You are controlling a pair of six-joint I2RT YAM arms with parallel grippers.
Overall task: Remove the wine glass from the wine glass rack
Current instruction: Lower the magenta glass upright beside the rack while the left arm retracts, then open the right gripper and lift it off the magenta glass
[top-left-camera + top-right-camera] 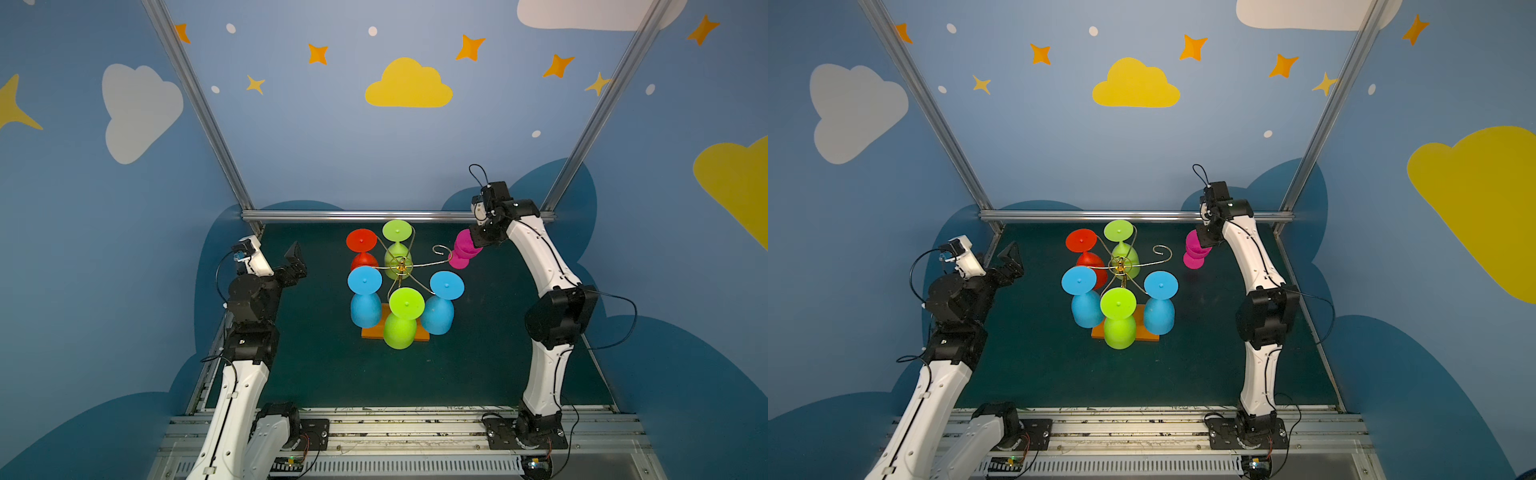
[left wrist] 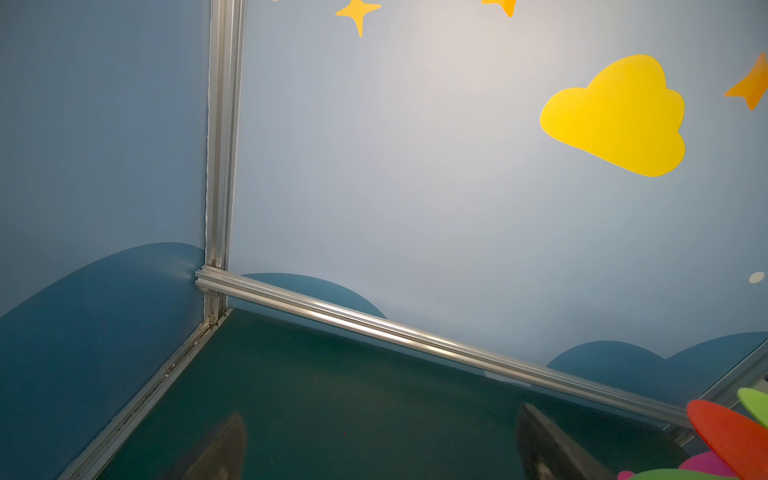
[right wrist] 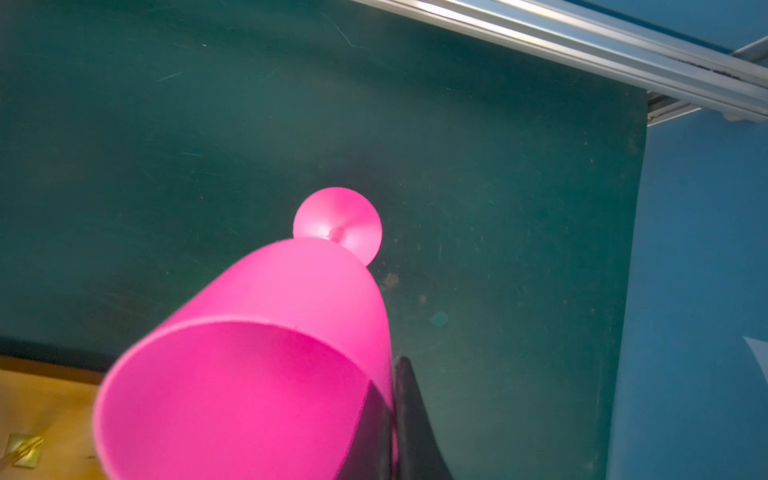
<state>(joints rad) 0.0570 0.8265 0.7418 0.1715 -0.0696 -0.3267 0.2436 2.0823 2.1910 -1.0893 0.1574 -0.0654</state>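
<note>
The right claw [image 1: 475, 242] is clamped tight on the rim of the pink glass [image 1: 462, 254], 1 finger [image 3: 409, 415] outside the bowl and the other inside it; that pinch on the thin wall leaves the stem and foot free. The glass is off the rack [image 1: 402, 264], foot down and a little tilted, just beside the curled tip of the empty arm [image 1: 441, 250] and over the table [image 1: 332, 374] near the back rail [image 1: 357, 216]; whether the foot touches the table I cannot tell. In the right wrist view the foot points at bare green surface, so this looks like the setting-down stage.

The 5 other glasses [image 1: 407, 303] hang upside down by their feet on the wire arms, bowls below; a glass hung like that probably comes off only by sliding outward past the curl.

The left claw [image 1: 297, 262] is spread wide and holds nothing; it sits at the left edge facing the back corner, well apart from the rack, likely to keep clear.

Because the grip is on 1 side of the rim, the glass may tip on release; the foot should sit flat before the claw lets go
</note>
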